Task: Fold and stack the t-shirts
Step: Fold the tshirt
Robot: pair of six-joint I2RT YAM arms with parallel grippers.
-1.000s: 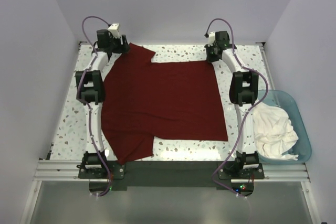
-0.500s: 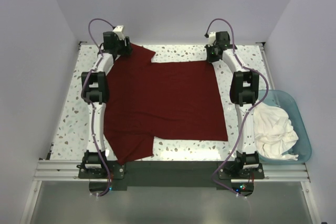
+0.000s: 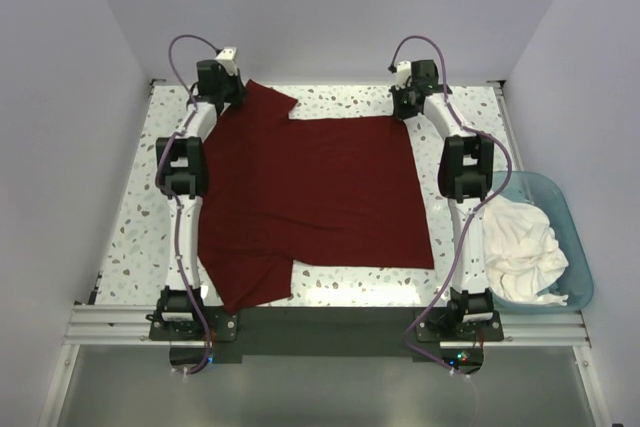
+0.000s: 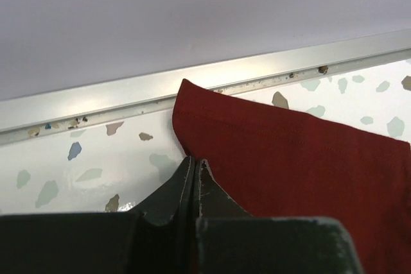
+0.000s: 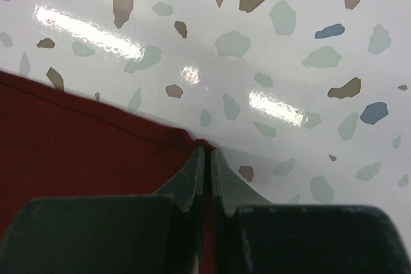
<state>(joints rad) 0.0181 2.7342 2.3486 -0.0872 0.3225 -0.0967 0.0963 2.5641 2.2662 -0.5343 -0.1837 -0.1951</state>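
**Cloth pinched at 2 far corners**

Maroon t-shirt lies spread flat across the middle of the table, its straight hem side toward the right arm and its sleeves toward the left arm. 1 sleeve reaches the far left corner and the other juts toward the near edge. The fabric is a matte, plain, deep red knit with a few shallow creases near the near sleeve.

In the left wrist view the left gripper has its 2 dark fingers pressed together right at the sleeve's edge. The cloth runs in from the right and meets the fingertips, and the sleeve's pointed tip lies just beyond them, against the far rail. In the right wrist view the right gripper is likewise closed, its tips nipping the very corner of the shirt. A stitched hem line runs off to the left from there.

The tabletop is glossy white terrazzo flecked with grey, brown and blue chips, and it throws back bright streaks of light. The rail is brushed aluminium, with grit caught along its lower lip. To the right, beside the right arm, the white t-shirt sits crumpled in soft folds inside a light blue plastic tub with rounded corners.
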